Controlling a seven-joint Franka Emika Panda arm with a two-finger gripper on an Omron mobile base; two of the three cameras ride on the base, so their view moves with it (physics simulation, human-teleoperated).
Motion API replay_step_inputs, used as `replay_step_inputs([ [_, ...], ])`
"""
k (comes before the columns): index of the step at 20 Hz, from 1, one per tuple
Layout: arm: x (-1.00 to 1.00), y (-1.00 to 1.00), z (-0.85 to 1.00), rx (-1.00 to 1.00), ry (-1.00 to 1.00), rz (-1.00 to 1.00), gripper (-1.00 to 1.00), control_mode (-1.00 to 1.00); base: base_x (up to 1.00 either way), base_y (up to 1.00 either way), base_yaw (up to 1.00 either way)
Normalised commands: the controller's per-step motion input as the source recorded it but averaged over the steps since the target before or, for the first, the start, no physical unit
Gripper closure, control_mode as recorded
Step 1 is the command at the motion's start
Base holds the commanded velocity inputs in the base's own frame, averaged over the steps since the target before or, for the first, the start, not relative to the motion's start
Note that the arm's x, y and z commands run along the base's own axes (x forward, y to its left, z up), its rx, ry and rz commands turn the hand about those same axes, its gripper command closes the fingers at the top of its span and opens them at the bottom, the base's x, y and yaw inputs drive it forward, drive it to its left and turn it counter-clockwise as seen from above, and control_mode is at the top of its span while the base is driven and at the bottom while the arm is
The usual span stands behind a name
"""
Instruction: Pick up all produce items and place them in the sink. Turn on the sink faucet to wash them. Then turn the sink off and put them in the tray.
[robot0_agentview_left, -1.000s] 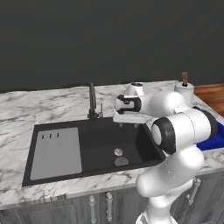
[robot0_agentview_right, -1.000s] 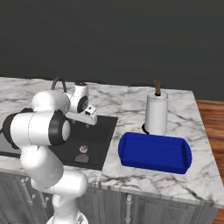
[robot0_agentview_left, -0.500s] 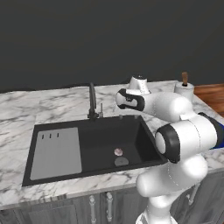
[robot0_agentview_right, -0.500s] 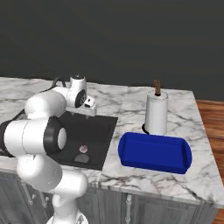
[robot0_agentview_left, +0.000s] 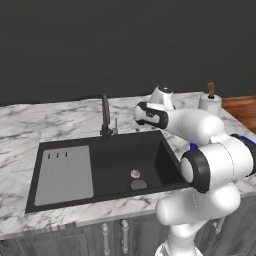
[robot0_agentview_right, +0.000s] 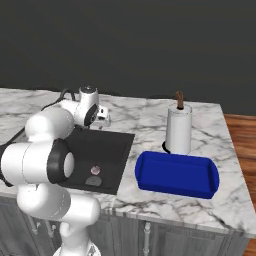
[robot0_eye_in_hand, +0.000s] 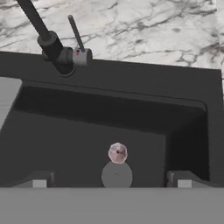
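Marble counter (robot0_agentview_right: 145, 117) holds blue tray (robot0_agentview_right: 176, 175); hand view shows bulb (robot0_eye_in_hand: 117, 153).

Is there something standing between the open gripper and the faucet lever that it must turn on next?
Nothing visible does. In the hand view the gripper is open above the sink, and the faucet with its thin lever stands beyond, at the basin's far rim. The garlic bulb lies low beside the drain.
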Motion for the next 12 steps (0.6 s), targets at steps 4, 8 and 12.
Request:
replay_step_inputs([
  [4, 0.43, 0.01, 0.01, 0.01, -0.06, 0.25, -1.00, -1.00, 0.00, 0.00, 0.00],
  [8, 0.36, 0.27, 0.00, 0.01, 0.00, 0.20, -1.00, -1.00, 0.00, 0.00, 0.00],
  [12, 0.36, 0.36, 0.00, 0.02, 0.00, 0.15, -1.00, -1.00, 0.00, 0.00, 0.00],
])
